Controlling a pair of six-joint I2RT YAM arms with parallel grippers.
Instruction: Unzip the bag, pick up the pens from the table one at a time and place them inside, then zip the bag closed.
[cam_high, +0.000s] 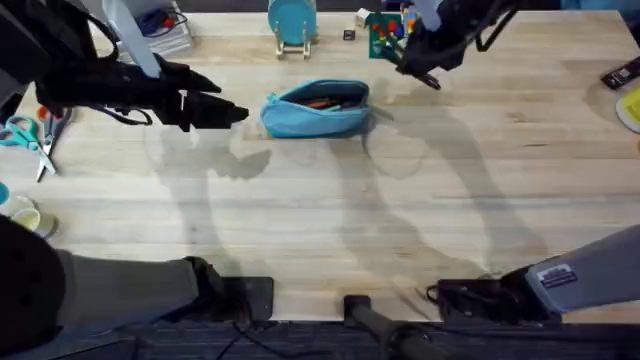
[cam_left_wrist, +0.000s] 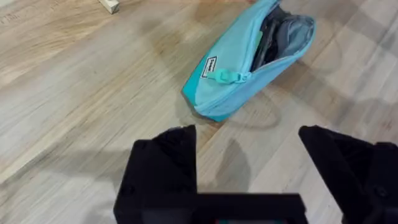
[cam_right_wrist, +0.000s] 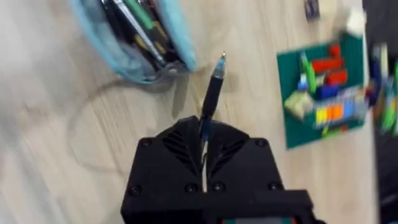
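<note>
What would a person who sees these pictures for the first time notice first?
First, the turquoise bag lying unzipped on the far middle of the table, with pens already showing inside. Next, the right hand, shut on a dark pen held in the air just beside the bag's open end. The left hand hovers open on the bag's other side, near the zipper pull.

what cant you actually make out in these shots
- How many pens lie inside the bag: right wrist view, blurred, cut by the frame edge.
- Text on the bag's label: left wrist view, too small.
- Pen in the right gripper: its back end is hidden between the fingers.
</note>
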